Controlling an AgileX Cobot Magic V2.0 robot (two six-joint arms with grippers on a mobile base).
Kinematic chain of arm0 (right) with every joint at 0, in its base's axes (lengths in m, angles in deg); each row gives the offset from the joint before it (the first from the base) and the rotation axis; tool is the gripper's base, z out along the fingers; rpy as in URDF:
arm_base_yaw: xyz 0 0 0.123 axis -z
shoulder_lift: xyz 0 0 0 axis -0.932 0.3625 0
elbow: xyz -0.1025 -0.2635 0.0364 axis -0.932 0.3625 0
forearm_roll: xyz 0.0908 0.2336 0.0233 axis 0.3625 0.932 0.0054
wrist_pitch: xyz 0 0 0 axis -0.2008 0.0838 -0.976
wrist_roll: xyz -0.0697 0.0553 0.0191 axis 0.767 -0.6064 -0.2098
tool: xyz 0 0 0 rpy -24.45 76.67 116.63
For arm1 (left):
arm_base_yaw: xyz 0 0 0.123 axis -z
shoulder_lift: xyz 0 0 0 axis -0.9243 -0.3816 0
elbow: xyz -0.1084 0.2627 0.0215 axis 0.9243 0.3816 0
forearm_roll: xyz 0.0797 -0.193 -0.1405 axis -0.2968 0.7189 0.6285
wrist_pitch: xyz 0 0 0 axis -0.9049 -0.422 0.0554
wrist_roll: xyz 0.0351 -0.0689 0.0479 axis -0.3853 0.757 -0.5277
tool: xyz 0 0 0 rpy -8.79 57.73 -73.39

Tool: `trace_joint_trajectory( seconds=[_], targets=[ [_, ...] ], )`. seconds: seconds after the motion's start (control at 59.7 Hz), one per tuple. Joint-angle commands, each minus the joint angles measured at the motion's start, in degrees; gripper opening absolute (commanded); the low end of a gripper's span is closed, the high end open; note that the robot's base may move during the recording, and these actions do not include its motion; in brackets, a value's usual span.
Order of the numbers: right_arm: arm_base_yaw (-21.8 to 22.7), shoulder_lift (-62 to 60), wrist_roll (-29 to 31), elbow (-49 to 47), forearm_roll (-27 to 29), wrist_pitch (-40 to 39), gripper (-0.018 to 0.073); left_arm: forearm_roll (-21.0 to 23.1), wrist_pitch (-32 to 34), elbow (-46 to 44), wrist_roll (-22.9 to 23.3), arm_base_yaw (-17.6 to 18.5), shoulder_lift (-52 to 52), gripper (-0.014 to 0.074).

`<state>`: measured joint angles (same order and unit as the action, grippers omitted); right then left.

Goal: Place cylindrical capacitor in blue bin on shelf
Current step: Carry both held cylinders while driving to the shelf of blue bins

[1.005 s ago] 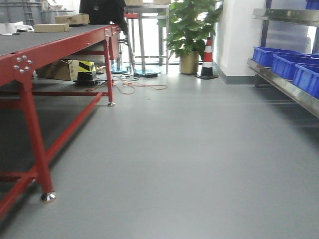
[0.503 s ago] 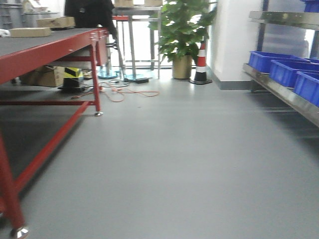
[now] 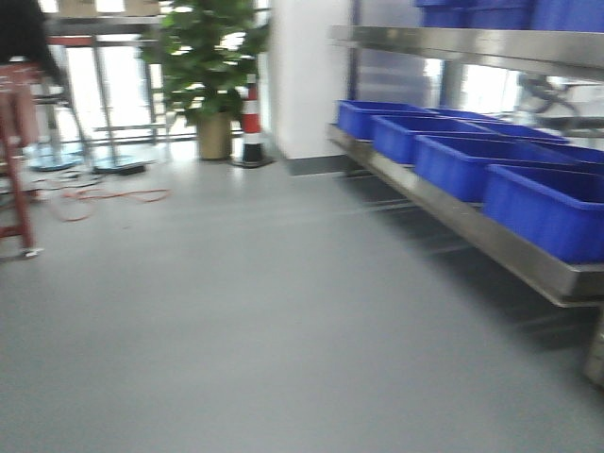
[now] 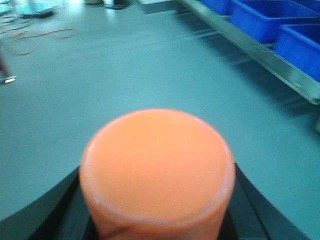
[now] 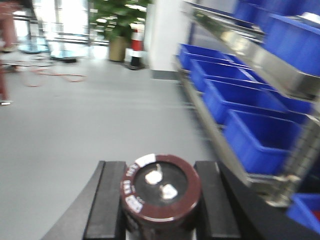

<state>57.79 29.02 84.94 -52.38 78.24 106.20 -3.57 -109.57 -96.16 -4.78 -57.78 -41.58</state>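
The cylindrical capacitor (image 5: 161, 192), a dark brown sleeve with white markings and two silvery terminals on its end, sits between the black fingers (image 5: 107, 200) of my right gripper (image 5: 160, 202), which is shut on it. My left gripper (image 4: 157, 205) is shut on a fat orange cylinder (image 4: 157, 165) that hides most of its jaws. The shelf (image 3: 472, 222), with a shiny steel front beam, runs along the right and carries a row of blue bins (image 3: 552, 208). The bins (image 5: 260, 137) lie ahead and to the right of the capacitor. The exterior view shows neither gripper.
A potted plant (image 3: 209, 57) and a striped traffic cone (image 3: 251, 123) stand at the back by a white wall (image 3: 302, 75). A red table leg (image 3: 14, 170) and orange cables (image 3: 104, 198) are at the left. Grey floor lies between me and the shelf.
The exterior view has swung to the right: the red table has slid off the left edge, and the shelf with its blue bins now fills the right side, closer than before.
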Motion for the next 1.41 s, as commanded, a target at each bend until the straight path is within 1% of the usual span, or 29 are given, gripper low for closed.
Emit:
trace_joint_trajectory(
  seconds=[0.0, 1.391],
  targets=[
    [-0.04, -0.17, -0.03, -0.04, -0.80, -2.13, -0.0025, 0.22, 1.02, -0.13, 0.02, 0.29, 0.19, -0.0111],
    [-0.04, -0.17, -0.03, -0.04, -0.80, -2.13, -0.0025, 0.22, 1.02, -0.13, 0.02, 0.29, 0.19, -0.0111]
  ],
)
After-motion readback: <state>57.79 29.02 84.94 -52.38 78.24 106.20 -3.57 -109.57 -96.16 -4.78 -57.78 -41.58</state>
